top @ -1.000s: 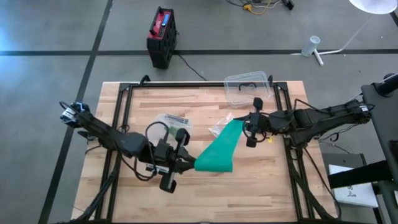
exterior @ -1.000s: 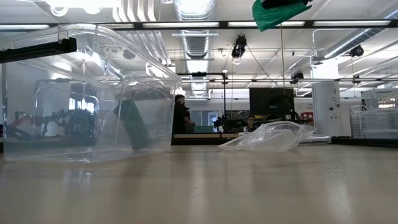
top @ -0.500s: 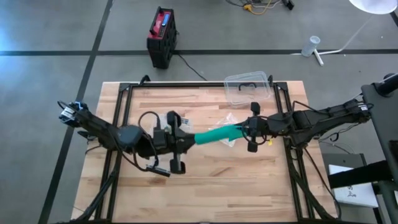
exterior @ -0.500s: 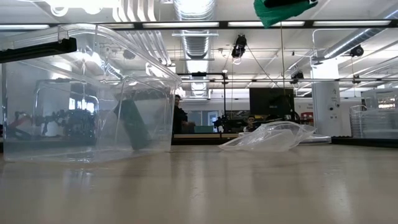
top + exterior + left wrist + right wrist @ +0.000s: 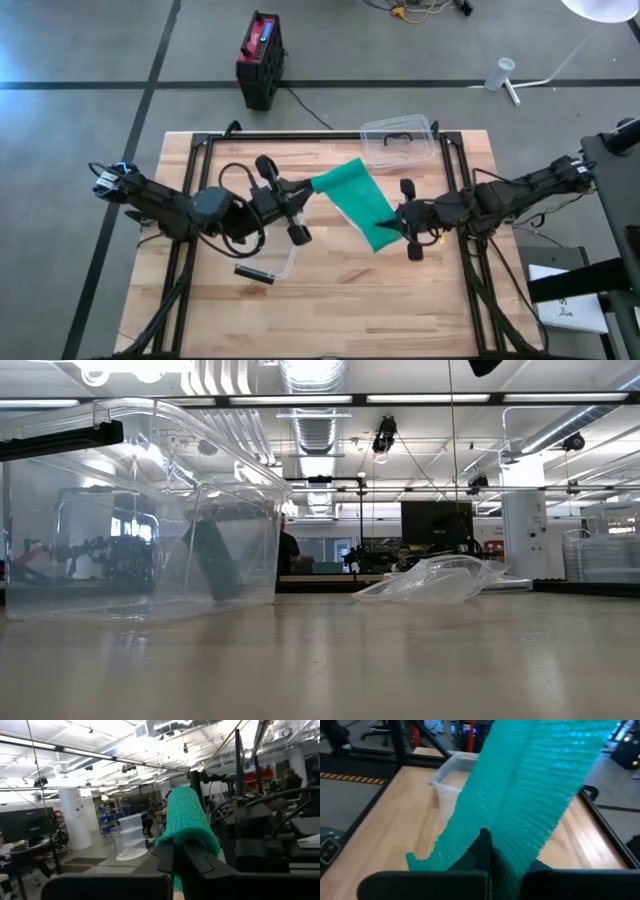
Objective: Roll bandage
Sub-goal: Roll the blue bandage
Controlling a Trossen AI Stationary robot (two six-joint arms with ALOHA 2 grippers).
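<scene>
A green bandage (image 5: 360, 205) hangs in the air as a wide, slanting strip between my two grippers, above the middle of the wooden table (image 5: 330, 310). My left gripper (image 5: 305, 188) is shut on its far left end, and my right gripper (image 5: 398, 222) is shut on its near right end. In the left wrist view the bandage (image 5: 187, 817) arches over my shut fingers. In the right wrist view the bandage (image 5: 535, 785) fills most of the picture. The low view does not show the bandage. My left gripper pinches the bandage's far left end (image 5: 175, 840) between its two shut fingers, pointing toward the table's right and tipped a little upward. The cloth folds over the fingertips and is lifted clear of the table. My right gripper pinches the bandage's other end (image 5: 497, 845) between its shut fingers, coming level from the table's right. The strip runs away from it, clear of the table; how many layers it has, I cannot tell.
A clear plastic container (image 5: 398, 140) stands on the table's left part, large in the low view's left, container (image 5: 140, 510). A crumpled clear bag (image 5: 435, 580) lies on the table. The near half of the table shows bare wood.
My left gripper has swung from the near side toward the table's far edge and rolled about its own line, carrying its end of the bandage. The strip twisted narrow, then spread wide again on the far side. My right gripper has shifted a little toward the near edge.
</scene>
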